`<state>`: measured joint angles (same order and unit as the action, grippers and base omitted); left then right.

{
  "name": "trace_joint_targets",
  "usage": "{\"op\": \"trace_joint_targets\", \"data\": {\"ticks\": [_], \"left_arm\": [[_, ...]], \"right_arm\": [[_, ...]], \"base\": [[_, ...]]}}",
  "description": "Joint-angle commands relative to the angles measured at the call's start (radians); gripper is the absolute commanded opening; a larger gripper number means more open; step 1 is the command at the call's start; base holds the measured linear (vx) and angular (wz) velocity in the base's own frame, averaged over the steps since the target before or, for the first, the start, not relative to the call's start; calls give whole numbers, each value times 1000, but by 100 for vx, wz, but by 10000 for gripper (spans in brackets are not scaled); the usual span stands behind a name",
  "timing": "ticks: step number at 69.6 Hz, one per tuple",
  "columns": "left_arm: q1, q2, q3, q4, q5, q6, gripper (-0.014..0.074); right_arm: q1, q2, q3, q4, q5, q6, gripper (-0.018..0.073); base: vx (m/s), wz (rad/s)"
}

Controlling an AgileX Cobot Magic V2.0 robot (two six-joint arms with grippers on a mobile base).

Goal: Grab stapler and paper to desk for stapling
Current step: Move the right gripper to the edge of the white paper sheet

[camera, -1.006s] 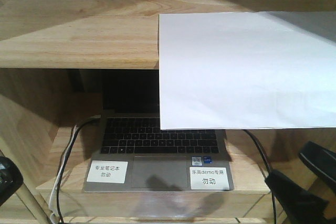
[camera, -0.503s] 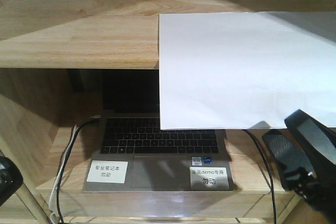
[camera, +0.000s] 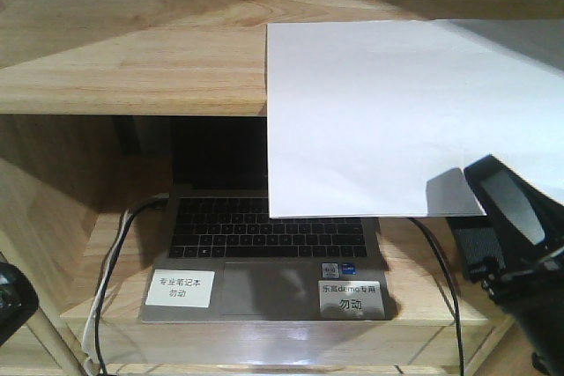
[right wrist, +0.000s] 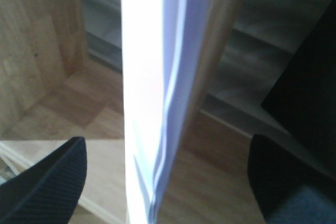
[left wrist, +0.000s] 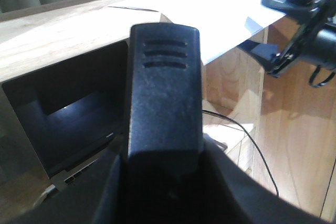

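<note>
Now, right hand (right wrist: 168, 182) spread astride paper (camera: 397, 112) edge, paper overhanging shelf (camera: 132, 50)

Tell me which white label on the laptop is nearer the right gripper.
The label right of the touchpad, below the blue sticker; the other label sits left of the touchpad, farther from the right gripper.

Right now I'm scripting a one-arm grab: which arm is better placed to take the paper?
Right: the right pincer, open, straddles the overhanging edge of the paper; the left pincer sits low, away.
</note>
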<state>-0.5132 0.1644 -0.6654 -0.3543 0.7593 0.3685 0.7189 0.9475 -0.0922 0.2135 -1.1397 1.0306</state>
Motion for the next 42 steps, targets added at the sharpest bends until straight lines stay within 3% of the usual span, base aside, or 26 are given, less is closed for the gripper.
{"op": "trace_joint_targets", "data": {"ticks": [1,31,42], "left_arm": [[-5,14,-30,-31,-115,0,-6],[-5,14,-30,-31,-115,0,-6],[-5,14,-30,-31,-115,0,-6]], "right_arm": [[-1,5,-53,-3,-205,-47,590],[-1,5,-132,61,-205,-143,588],[-1,5,-135,62,-205,-143,531]], "base": [[0,0],[0,0],[0,0]]}}
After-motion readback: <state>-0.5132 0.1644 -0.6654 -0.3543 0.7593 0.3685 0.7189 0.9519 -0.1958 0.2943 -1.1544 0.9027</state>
